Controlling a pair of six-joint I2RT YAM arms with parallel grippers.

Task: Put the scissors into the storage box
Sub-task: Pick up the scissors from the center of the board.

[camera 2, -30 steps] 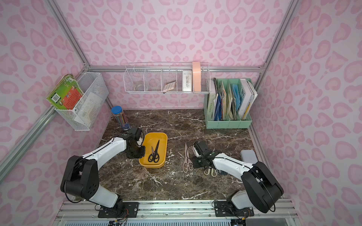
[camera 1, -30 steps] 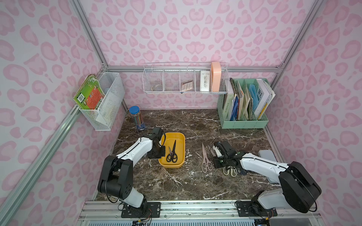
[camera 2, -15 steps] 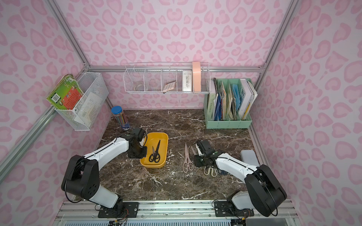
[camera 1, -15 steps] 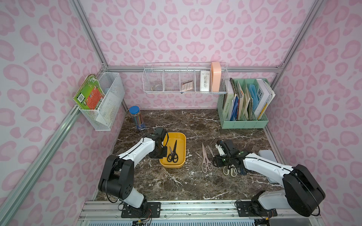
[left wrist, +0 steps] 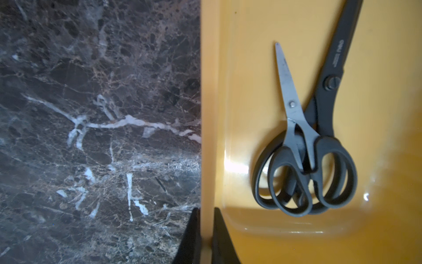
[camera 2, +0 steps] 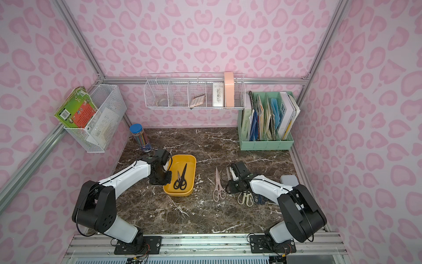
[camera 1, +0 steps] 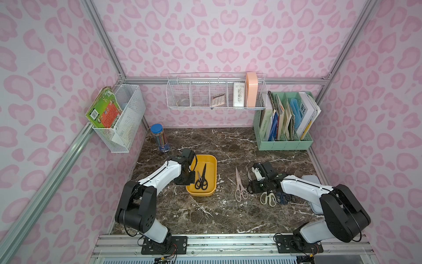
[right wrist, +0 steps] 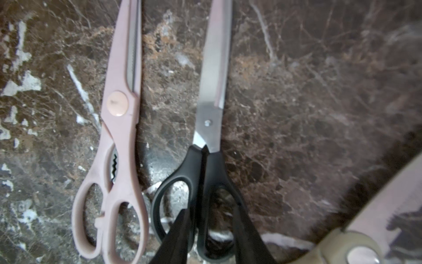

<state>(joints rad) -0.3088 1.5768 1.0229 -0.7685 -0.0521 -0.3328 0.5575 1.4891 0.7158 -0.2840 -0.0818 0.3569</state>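
The yellow storage box [camera 1: 213, 164] sits left of centre on the marble table. Two black-handled scissors [left wrist: 303, 146] lie in it, a small pair over a larger one. My left gripper [left wrist: 207, 237] is shut on the box's rim [left wrist: 206, 137], at the box's left side in a top view [camera 1: 190, 177]. On the table lie pale pink scissors [right wrist: 118, 128], black-handled scissors [right wrist: 211, 96], cream shears [camera 1: 268, 198] and a dark blue pair [camera 1: 283, 197]. My right gripper [right wrist: 212, 240] is open. Its fingers [right wrist: 179, 237] straddle one black handle loop.
A mint-green file organizer [camera 1: 284, 141] stands at the back right. A blue-lidded pencil tube [camera 1: 159, 137] stands at the back left. White wire baskets [camera 1: 215, 96] hang on the walls. A grey flat case [camera 1: 311, 180] lies by the right arm.
My right gripper has gone from shut to open over the black-handled scissors and shifted slightly toward the back. The left gripper stays shut on the box rim.
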